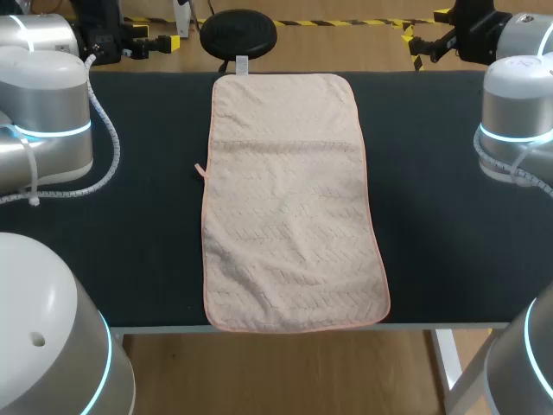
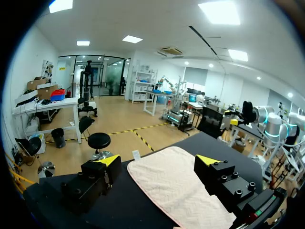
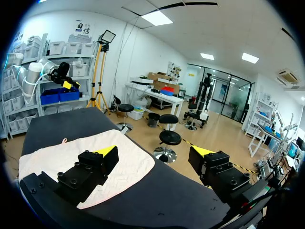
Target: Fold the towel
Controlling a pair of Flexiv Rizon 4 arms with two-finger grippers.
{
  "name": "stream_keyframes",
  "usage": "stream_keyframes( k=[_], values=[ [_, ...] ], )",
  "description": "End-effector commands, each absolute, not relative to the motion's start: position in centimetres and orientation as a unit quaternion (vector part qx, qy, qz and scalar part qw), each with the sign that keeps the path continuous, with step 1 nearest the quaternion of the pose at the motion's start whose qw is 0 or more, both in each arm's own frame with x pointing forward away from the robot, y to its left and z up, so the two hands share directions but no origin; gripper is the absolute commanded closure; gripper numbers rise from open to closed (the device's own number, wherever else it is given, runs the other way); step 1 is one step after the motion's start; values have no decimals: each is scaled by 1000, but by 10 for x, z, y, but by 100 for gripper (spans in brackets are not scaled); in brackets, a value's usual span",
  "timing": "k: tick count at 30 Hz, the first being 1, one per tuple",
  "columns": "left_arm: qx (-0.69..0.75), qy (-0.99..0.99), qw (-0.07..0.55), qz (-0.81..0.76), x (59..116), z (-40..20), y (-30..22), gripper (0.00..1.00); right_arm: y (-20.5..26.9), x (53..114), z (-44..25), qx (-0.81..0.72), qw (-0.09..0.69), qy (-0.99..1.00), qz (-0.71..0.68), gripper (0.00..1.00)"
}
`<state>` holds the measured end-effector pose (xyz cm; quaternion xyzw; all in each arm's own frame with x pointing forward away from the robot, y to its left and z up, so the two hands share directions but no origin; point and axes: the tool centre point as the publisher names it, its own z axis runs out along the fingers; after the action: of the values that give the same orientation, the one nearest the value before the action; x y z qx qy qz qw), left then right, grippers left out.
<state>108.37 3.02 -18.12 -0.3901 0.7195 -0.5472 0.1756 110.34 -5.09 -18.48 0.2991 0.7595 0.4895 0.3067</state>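
Figure. Towel-folding task at its outset. The towel (image 1: 289, 216) lies opened out in a single layer at the centre of the dark desk (image 1: 147, 216), its long axis running from 12 o'clock to 6 o'clock and spanning nearly the whole depth of the desk. No fold appears to have been made, so by this view every fold is left to do.

The cloth is pale pink with a woven zigzag texture and a darker pink hem. A faint crease (image 1: 285, 142) crosses it towards the 12 o'clock end. A white label (image 1: 242, 63) stands at the 12 o'clock edge, and a small loop (image 1: 200, 170) projects from the 9 o'clock edge. The 6 o'clock end spreads slightly wider and shows shallow wrinkles.

The left gripper (image 2: 157, 162) is held above the desk's far corner at about 10 o'clock, its fingers spread wide and holding nothing. The right gripper (image 3: 155, 152) mirrors it at about 2 o'clock, likewise spread and unloaded. Neither touches the towel.
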Motion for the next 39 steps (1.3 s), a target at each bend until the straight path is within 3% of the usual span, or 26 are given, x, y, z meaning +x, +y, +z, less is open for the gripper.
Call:
stream_keyframes(
  k=[1, 20, 26, 33, 39],
  values=[
    [-390, 718, 177, -548, 1083, -182, 30, 0, -51, 1104, -185, 299, 306, 760, 489, 0],
    [-381, 729, 180, -539, 1085, -182, 29, 0, -51, 1104, -185, 299, 306, 760, 489, 0],
    [-282, 834, 207, -426, 1093, -189, 22, 0, -48, 1108, -203, 191, 329, 853, 357, 0],
    [-143, 943, 223, -201, 1083, -206, 25, 0, -33, 1090, -222, -34, 297, 936, 186, 0],
    [-136, 960, 189, -156, 1075, -215, 34, 0, -25, 1080, -234, -65, 257, 942, 204, 0]
  ],
)
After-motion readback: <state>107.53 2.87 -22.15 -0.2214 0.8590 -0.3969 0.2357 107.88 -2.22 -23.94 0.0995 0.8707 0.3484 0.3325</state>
